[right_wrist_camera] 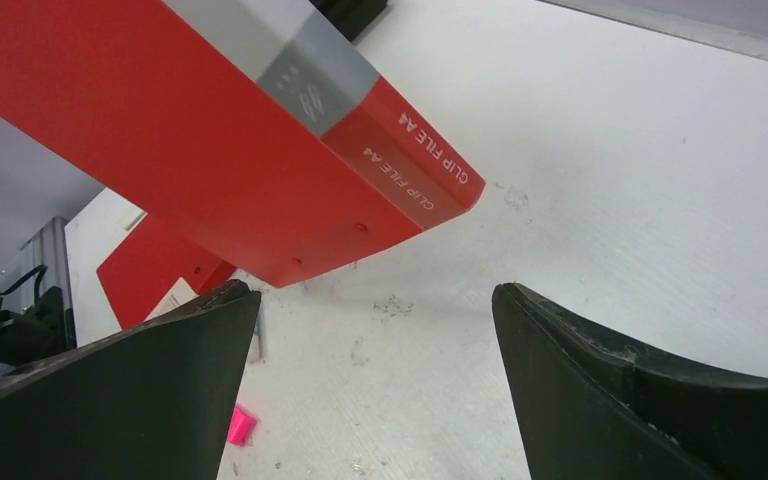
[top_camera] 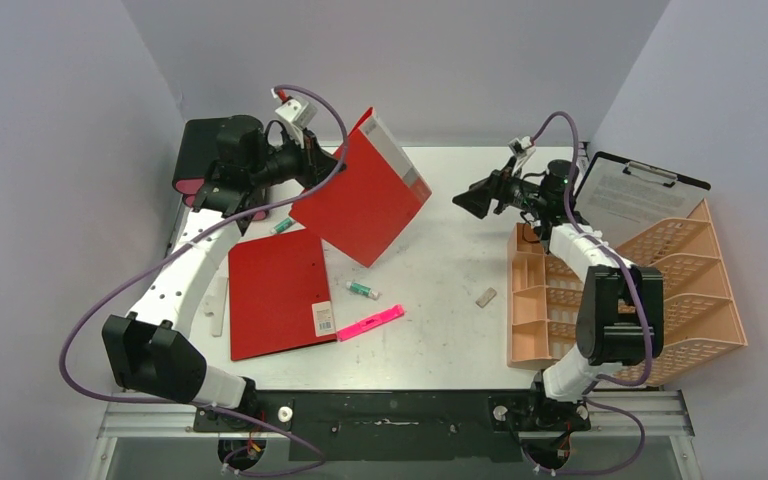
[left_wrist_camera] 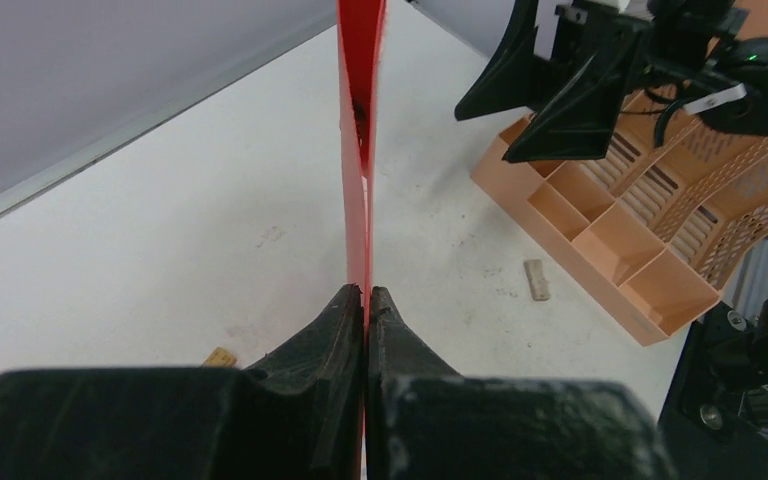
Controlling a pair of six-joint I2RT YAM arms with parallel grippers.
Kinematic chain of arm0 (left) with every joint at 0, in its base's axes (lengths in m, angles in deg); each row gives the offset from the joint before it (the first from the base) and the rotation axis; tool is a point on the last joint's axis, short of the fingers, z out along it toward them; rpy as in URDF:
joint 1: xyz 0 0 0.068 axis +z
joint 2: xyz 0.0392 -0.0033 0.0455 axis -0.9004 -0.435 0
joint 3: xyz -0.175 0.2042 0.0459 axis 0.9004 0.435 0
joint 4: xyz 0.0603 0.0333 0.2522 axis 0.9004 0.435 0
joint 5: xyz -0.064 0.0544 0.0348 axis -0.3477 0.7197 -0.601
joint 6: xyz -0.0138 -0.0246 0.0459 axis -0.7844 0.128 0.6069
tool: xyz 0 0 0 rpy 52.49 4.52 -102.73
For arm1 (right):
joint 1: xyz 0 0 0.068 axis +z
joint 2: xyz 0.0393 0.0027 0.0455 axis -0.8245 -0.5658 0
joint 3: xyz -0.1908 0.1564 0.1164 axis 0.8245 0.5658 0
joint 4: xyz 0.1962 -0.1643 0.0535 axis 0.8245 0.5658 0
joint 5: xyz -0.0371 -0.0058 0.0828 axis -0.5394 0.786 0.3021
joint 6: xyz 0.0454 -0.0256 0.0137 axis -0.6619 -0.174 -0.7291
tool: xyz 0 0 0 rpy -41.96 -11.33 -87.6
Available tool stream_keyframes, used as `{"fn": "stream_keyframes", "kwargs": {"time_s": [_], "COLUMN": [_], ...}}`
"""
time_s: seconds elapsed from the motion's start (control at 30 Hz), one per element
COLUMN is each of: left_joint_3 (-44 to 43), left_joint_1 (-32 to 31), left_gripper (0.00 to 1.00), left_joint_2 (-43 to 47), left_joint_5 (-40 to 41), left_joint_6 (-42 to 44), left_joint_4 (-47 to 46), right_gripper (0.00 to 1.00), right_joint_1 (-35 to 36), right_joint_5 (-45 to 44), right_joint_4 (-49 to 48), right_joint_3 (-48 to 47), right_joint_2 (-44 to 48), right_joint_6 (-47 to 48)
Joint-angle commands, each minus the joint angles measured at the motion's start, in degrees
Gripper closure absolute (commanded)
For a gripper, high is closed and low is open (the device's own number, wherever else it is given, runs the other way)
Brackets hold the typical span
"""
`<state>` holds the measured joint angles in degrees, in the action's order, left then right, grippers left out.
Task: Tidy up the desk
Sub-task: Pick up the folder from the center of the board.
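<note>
While the left gripper (left_wrist_camera: 367, 300) clamps the tilted red folder (top_camera: 365, 195) at eleven o'clock above the desk (top_camera: 440, 330), the right gripper (right_wrist_camera: 375, 300), at one o'clock, gapes wide, gripping nothing.

A red file (top_camera: 365, 190), lifted and tilted, blocks the back-left of the worktop (top_camera: 440, 250); a strip of bare surface separates it from the wide-spread right tool (top_camera: 470, 200). A flat red folder (top_camera: 278, 292), pink marker (top_camera: 371, 322) and small eraser (top_camera: 486, 296) clutter the front; an orange rack (top_camera: 660, 300) walls off the right side.
</note>
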<state>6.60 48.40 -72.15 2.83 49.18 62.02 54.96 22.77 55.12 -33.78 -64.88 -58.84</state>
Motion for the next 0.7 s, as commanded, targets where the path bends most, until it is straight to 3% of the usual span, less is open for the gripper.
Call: {"fn": "stream_keyframes", "kwargs": {"time_s": [0.0,0.17,0.3,0.5,0.67], "left_joint_3": [-2.9,-2.9,-2.9,-2.5,-1.8], "left_joint_1": [2.1,2.3,3.7,6.5,6.9], "left_gripper": [1.0,1.0,1.0,1.0,1.0], "left_joint_2": [2.8,2.6,2.4,1.9,1.7], "left_joint_5": [-8.2,-9.1,-11.4,-15.6,-16.7], "left_joint_6": [-7.1,-8.3,-12.1,-20.4,-22.6], "left_joint_4": [-11.2,-11.4,-16.3,-24.4,-26.9], "right_gripper": [0.1,0.1,0.1,0.1,0.09], "right_joint_1": [0.9,3.9,5.6,5.8,7.0], "right_joint_5": [3.1,3.4,3.9,3.4,2.6], "right_joint_4": [-18.2,-24.6,-43.6,-79.4,-83.6], "right_joint_3": [2.5,3.3,6.8,9.0,7.9], "right_joint_2": [-2.5,-8.0,-12.5,-21.3,-23.9], "right_joint_6": [-6.7,-12.3,-24.4,-46.1,-47.0]}}
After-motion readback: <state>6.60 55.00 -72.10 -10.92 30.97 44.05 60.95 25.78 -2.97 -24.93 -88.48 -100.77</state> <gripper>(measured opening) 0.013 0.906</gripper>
